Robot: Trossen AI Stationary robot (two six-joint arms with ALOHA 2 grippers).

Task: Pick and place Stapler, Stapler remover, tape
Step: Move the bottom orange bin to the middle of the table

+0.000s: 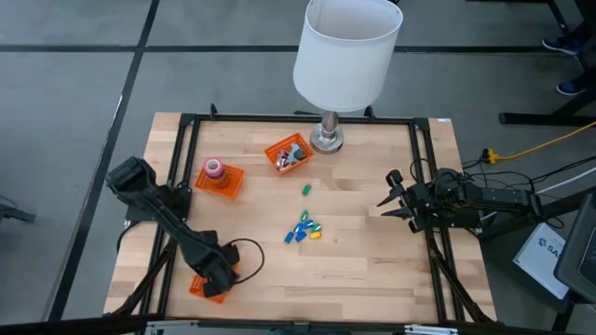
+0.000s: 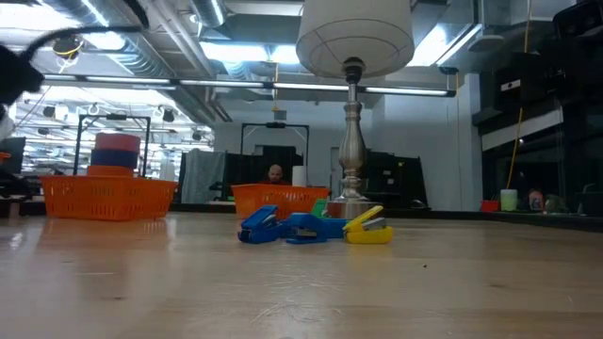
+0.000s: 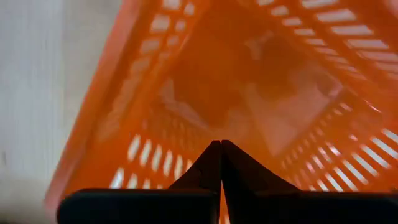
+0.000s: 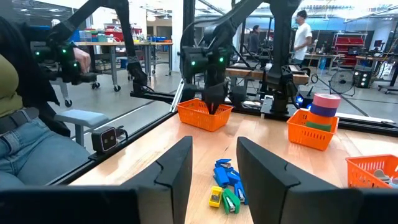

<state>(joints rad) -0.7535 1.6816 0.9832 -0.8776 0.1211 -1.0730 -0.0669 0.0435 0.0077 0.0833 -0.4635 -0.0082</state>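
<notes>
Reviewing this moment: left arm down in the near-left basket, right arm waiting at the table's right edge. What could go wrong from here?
1. The left end effector is shut inside the orange basket; lifting carelessly might snag and drag it.
2. The blue, green and yellow pieces lie bunched together; the open right end effector could scatter neighbours when grabbing one.
3. The lamp overhangs the far basket, so reaching there risks a collision.

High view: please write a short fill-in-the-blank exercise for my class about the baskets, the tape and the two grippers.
1. The stack of tape rolls sits in an orange ____.
2. The left gripper, fingers ____, reaches into the near-left basket.
3. The right gripper has its fingers ____.

Missing words: basket; shut; open
</notes>
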